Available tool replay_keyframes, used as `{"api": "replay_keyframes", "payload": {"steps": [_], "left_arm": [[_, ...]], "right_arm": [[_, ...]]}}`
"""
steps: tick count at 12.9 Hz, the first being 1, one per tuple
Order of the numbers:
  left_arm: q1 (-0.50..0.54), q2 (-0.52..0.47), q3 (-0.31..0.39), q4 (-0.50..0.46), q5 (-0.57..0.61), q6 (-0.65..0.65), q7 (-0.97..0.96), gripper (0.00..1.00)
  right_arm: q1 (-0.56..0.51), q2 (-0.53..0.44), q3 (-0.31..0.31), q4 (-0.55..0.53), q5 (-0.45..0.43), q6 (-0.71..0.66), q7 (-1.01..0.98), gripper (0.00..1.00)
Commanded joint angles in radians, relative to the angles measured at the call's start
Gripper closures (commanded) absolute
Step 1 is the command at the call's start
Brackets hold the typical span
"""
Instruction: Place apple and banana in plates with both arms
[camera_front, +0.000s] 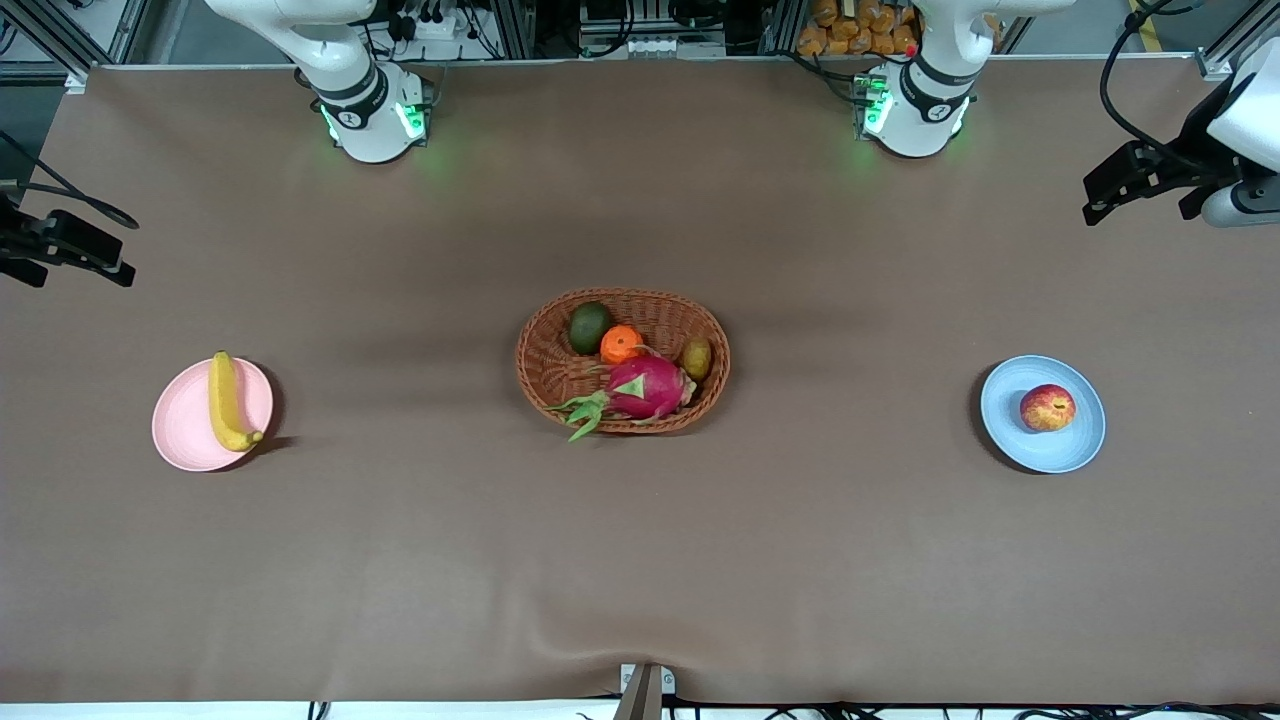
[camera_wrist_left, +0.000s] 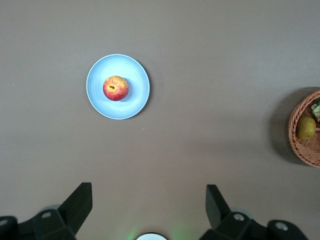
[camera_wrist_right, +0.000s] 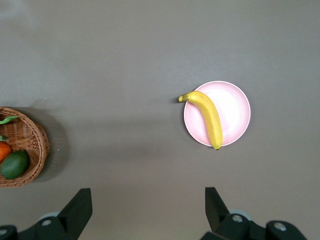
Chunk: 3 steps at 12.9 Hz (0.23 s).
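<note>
Pink plate: on the counter toward the right arm's end, roughly midway between its near and robot-side edges.
Banana: lies on the pink plate along the basket-side rim, one dark tip poking past the rim.
Blue plate: toward the left arm's end, about level with the pink one.
Apple: sits on the blue plate, stem dimple up.
Wicker basket: mid-counter, between the plates and well apart from both.
Basket contents: dragon fruit with leaves over the near rim, orange, dark green fruit, and a small olive-yellow fruit too small to name.
Left claw: raised near its end of the counter, fingers spread wide, holding nothing; body cut off.
Right claw: raised near its end, fingers wide apart, empty; mostly cut off in front view.
</note>
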Motion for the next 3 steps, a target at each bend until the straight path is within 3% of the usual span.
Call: {"api": "replay_keyframes", "payload": {"steps": [1,3], "left_arm": [[0.005,0.002,-0.001,0.019,-0.021,-0.019,0.011,0.00],[0.007,0.002,0.000,0.019,-0.021,-0.019,0.011,0.00]], "right_arm": [[-0.022,-0.028,0.025,-0.029,-0.011,0.012,-0.018,0.00],[-0.022,-0.028,0.025,-0.029,-0.011,0.010,-0.020,0.00]]}}
